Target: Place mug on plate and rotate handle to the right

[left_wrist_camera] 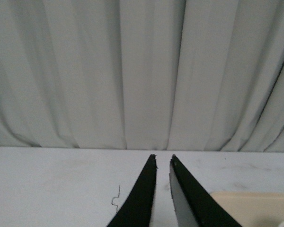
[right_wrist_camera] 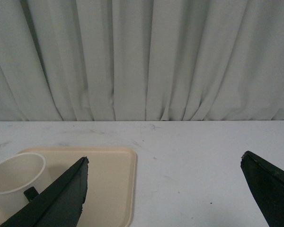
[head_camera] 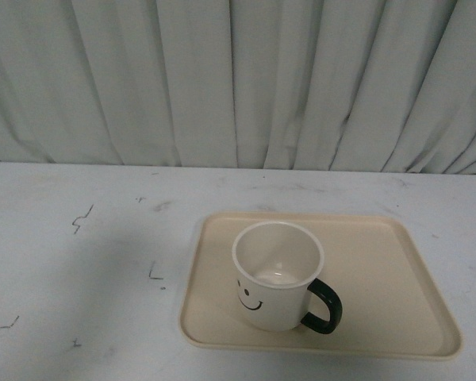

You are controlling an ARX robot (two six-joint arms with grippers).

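Observation:
The cream-white mug [head_camera: 276, 278] with a black smiley face stands upright on the beige plate [head_camera: 389, 270], left of the plate's middle. Its dark handle [head_camera: 325, 306] points to the right and slightly toward me. Neither arm shows in the front view. In the left wrist view my left gripper [left_wrist_camera: 163, 158] is shut, with nothing between its fingers, above the table; a corner of the plate [left_wrist_camera: 246, 203] lies beside it. In the right wrist view my right gripper [right_wrist_camera: 164, 162] is open and empty, with the mug [right_wrist_camera: 14, 182] and plate [right_wrist_camera: 111, 179] off to one side behind one finger.
The grey-white table [head_camera: 79, 262] carries small dark scuff marks [head_camera: 81, 219]. A pale pleated curtain [head_camera: 238, 79] hangs along the table's far edge.

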